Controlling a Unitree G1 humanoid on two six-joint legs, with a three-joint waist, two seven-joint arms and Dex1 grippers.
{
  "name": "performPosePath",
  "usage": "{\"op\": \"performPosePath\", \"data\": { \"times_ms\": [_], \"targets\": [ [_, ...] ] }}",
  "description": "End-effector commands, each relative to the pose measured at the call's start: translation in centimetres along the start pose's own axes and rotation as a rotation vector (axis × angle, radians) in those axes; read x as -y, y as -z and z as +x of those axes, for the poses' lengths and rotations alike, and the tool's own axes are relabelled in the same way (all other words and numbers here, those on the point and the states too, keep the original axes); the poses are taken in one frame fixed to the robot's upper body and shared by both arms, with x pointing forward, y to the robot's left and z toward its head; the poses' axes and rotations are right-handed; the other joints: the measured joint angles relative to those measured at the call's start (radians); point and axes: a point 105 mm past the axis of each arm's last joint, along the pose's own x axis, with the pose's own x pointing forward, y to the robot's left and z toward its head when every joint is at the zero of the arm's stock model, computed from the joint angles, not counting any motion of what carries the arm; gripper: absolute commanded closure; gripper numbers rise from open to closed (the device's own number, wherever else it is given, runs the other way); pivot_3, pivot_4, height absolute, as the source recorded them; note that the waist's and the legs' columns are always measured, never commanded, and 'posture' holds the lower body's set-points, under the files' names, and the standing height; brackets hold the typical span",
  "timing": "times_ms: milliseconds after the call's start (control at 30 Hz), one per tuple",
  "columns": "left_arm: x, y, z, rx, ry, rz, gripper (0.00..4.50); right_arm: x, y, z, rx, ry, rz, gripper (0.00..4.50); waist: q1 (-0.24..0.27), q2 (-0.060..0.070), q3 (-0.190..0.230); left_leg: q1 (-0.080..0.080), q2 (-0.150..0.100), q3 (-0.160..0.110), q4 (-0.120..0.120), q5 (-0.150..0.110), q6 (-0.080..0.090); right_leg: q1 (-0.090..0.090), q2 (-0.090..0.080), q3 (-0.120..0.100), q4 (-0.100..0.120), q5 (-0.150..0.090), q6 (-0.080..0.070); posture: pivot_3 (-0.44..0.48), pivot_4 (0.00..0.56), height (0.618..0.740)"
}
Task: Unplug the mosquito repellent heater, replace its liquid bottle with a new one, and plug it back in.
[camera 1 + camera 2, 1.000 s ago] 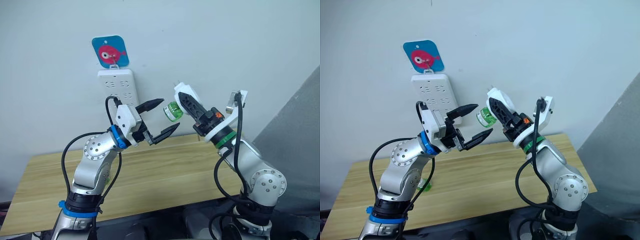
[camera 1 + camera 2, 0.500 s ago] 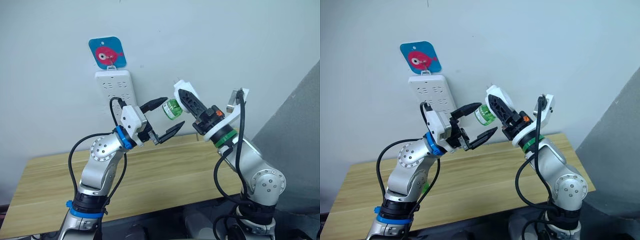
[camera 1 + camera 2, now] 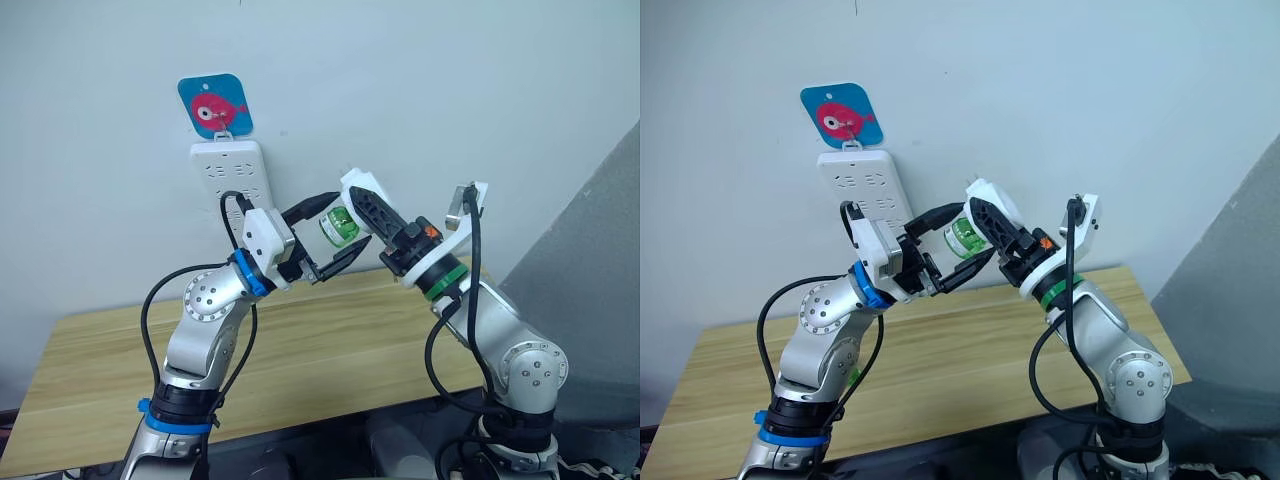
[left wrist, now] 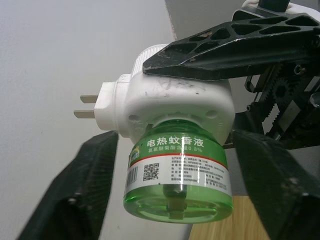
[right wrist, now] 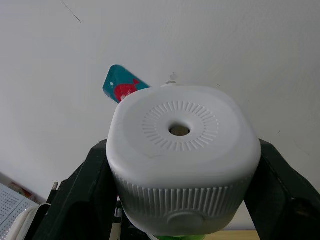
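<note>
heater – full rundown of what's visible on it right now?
The mosquito repellent heater is a small white rounded plastic unit, unplugged and held in mid-air in front of the wall. Its face has a round vent hole ringed by fine radial ribs, with ribbed sides below. Two metal prongs stick out from a stepped plug boss. The right gripper is shut on its sides. A green liquid bottle with a printed label is still fitted under it, and the open left gripper's fingers flank that bottle.

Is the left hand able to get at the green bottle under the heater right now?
Probably yes. The left hand is open with a finger on either side of the green bottle, which hangs bare below the heater held by the right hand.
</note>
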Motion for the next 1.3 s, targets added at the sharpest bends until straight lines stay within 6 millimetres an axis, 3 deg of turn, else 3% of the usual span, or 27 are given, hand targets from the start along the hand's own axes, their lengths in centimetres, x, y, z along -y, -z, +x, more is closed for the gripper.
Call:
{"op": "performPosePath", "data": {
  "times_ms": [33,67,733,767,833,900,1033,1300],
  "targets": [
    [-0.3,-1.1,0.0,0.037,-0.008,0.039,2.01,-1.2,-0.6,-0.2,0.031,-0.056,0.019,1.54,0.0,0.0,0.0,0.0,0.0,0.0,0.0,0.0,0.0,0.0,0.0,0.0,0.0,0.0,0.0,-0.255,0.047,0.74],
    [-0.3,-1.0,-0.1,0.032,-0.008,0.039,2.22,-1.2,-0.7,-0.2,0.034,-0.056,0.022,1.54,0.0,0.0,0.0,0.0,0.0,0.0,0.0,0.0,0.0,0.0,0.0,0.0,0.0,0.0,0.0,-0.255,0.046,0.74],
    [-0.2,-0.6,-0.5,0.015,0.009,0.026,2.23,-1.8,-0.6,-0.3,0.027,-0.096,0.035,1.54,0.0,0.0,-0.001,0.0,0.0,0.0,0.0,0.0,0.0,0.0,0.0,0.0,0.0,0.0,0.0,-0.255,0.045,0.74],
    [-0.3,-0.6,-0.5,0.014,0.008,0.026,2.23,-1.9,-0.5,-0.4,0.025,-0.1,0.032,0.82,0.0,0.0,-0.001,0.0,0.0,0.0,0.0,0.0,0.0,0.0,0.0,0.0,0.0,0.0,0.0,-0.255,0.045,0.74],
    [-0.3,-0.5,-0.5,0.012,0.01,0.023,2.23,-1.8,-0.5,-0.6,0.02,-0.099,0.027,0.16,0.0,0.001,-0.001,0.0,0.0,0.0,0.0,0.0,0.0,0.0,0.0,0.0,0.0,0.0,0.0,-0.255,0.045,0.74],
    [-0.3,-0.5,-0.6,0.012,0.013,0.02,2.23,-1.6,-0.6,-0.8,0.013,-0.093,0.007,0.01,0.0,0.001,-0.001,0.0,0.0,0.0,0.0,0.0,0.0,0.0,0.0,0.0,0.0,0.0,0.0,-0.259,0.051,0.74],
    [0.2,-0.7,-0.7,0.024,0.052,-0.017,2.23,-1.4,-0.7,-2.3,-0.046,-0.116,-0.046,0.0,0.002,0.0,-0.001,0.0,0.0,0.0,0.001,0.0,0.0,0.0,0.0,0.0,0.0,0.0,0.0,-0.259,0.051,0.74],
    [0.4,0.1,-2.1,-0.037,0.196,-0.029,2.23,0.6,-2.3,-8.4,-0.342,-0.123,-0.211,0.0,0.003,0.001,-0.001,0.001,0.0,0.001,0.001,0.0,0.0,0.001,0.0,0.001,-0.001,0.0,0.0,-0.292,0.081,0.74]
  ]
}}
